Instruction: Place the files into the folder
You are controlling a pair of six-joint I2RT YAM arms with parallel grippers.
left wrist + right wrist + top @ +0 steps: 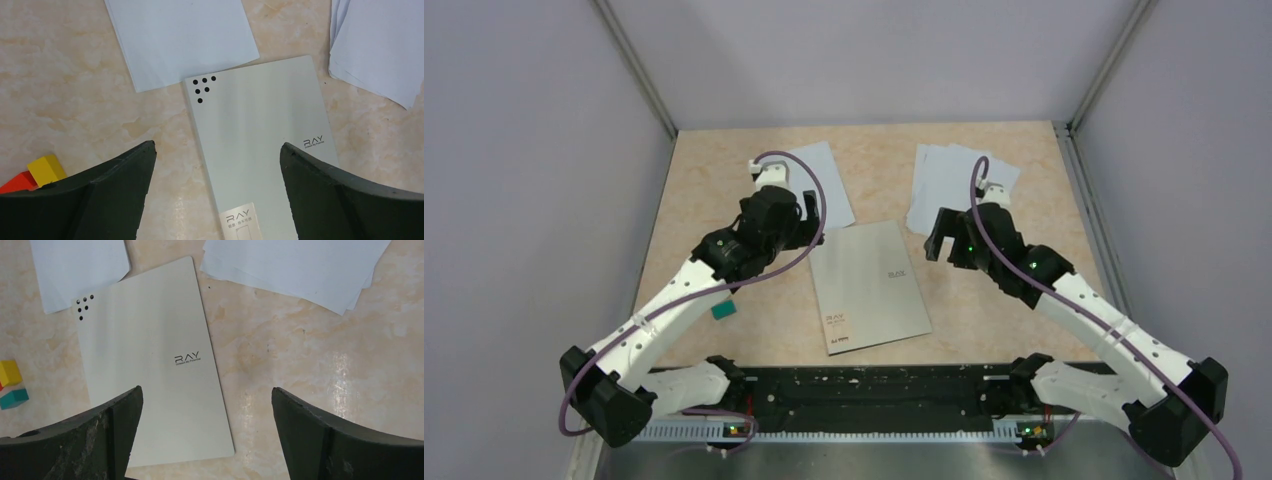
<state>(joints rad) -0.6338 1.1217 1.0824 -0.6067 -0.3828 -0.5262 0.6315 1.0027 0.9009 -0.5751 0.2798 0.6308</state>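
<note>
Top external: my left pincer [816, 225] and right pincer [942, 238] gape wide, empty; folder [869, 285] shut, files [949, 180] flat on desk [984, 320], so pinched sheets could crumple.

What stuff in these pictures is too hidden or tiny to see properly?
- Inside the flat silver-grey folder: closed, its cover hides it in every view.
- Tiny lettering under its RAY logo: too small to read, both wrist views.
- Sheet count in the fanned pile of white paper sheets: overlapping, cut by the top edge in wrist views.
- The small orange block: left wrist view, mostly behind a finger of the left tool.
</note>
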